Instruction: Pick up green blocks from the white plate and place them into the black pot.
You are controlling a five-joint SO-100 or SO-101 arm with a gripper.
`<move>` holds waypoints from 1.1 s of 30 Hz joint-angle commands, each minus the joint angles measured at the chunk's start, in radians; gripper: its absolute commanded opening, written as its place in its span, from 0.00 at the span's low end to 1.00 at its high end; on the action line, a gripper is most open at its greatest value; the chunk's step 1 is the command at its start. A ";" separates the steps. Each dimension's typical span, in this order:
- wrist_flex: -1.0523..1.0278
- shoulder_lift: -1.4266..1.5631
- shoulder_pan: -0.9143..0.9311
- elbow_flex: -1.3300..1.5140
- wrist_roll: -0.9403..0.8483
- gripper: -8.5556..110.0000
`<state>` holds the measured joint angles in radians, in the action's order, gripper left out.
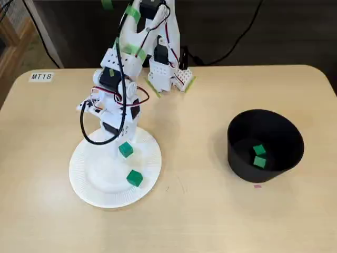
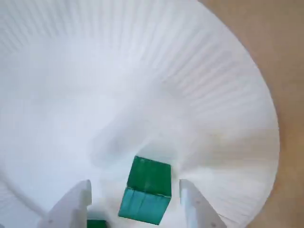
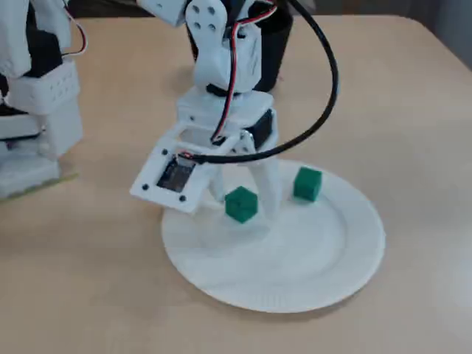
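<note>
You'll find a label reading "MT18" (image 1: 41, 76) at the worktop's (image 1: 210, 221) far left corner in a fixed view. Green tape (image 1: 132, 13) wraps the arm (image 1: 126, 63), and a black cable (image 3: 333, 77) loops out beside the wrist. The pot (image 1: 237, 155) stands well apart to the right, with two blocks (image 1: 259, 150) inside. The arm bends steeply down over the plate (image 1: 89, 184). Your jaws are spread, straddling one block (image 2: 147, 190) on the plate, with a gap on each side. A second block (image 1: 135, 178) lies near it, closer to the rim.
</note>
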<state>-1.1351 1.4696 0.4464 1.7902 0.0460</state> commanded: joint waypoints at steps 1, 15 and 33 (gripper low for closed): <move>0.057 -0.014 -0.021 -0.041 0.023 0.27; 0.282 0.035 -0.021 -0.043 0.071 0.05; 0.758 0.953 -0.816 0.342 0.158 0.05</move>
<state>-0.5170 2.3424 -0.1687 2.0341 0.1994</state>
